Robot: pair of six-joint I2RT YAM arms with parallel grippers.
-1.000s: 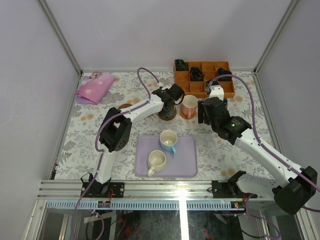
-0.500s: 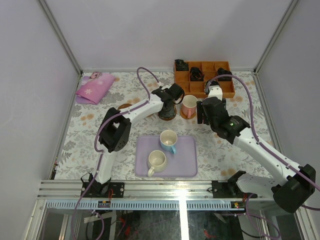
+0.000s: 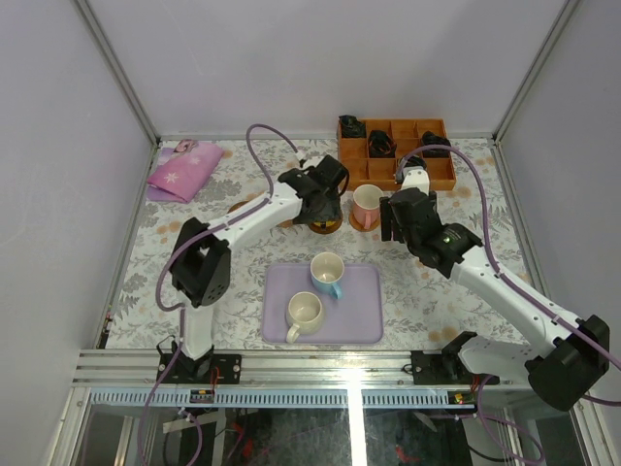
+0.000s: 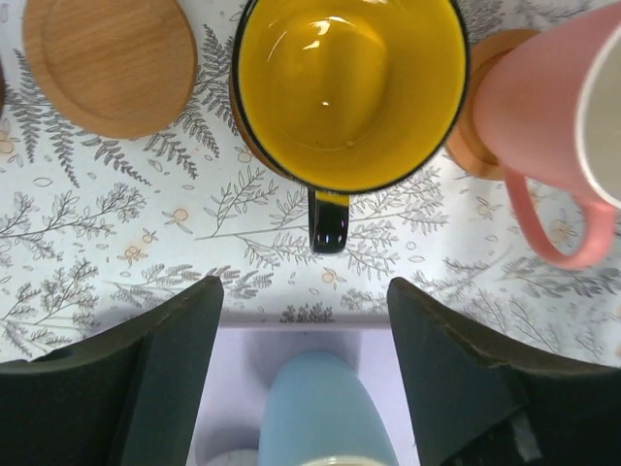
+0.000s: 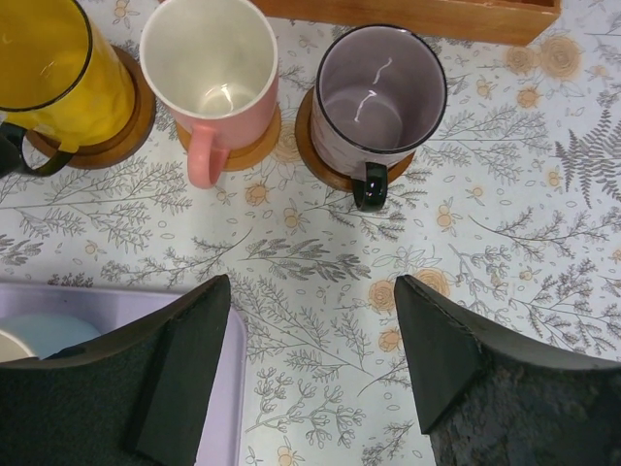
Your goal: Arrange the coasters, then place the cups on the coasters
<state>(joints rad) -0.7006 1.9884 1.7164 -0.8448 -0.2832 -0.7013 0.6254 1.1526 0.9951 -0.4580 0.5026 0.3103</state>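
Observation:
The yellow cup [image 4: 349, 87] stands on a brown coaster [image 5: 121, 136], its dark handle pointing at my left gripper [image 4: 304, 320]. That gripper is open, pulled back from the cup and holding nothing. The pink cup [image 5: 209, 63] and the greyish-purple cup [image 5: 380, 92] each sit on a coaster beside it, in a row. An empty light coaster [image 4: 109, 63] lies left of the yellow cup. The light blue cup [image 3: 328, 271] and the cream cup [image 3: 306, 313] stand on the lavender tray [image 3: 364, 320]. My right gripper [image 5: 310, 330] hangs open over bare cloth near the purple cup.
An orange-brown compartment box [image 3: 396, 150] with dark items stands behind the row of cups. A pink folded cloth [image 3: 184, 173] lies at the back left. The table wears a floral cloth and is walled on three sides.
My left gripper has opened and let go of the yellow cup, then drawn back a little to the left. The right arm has hardly moved.

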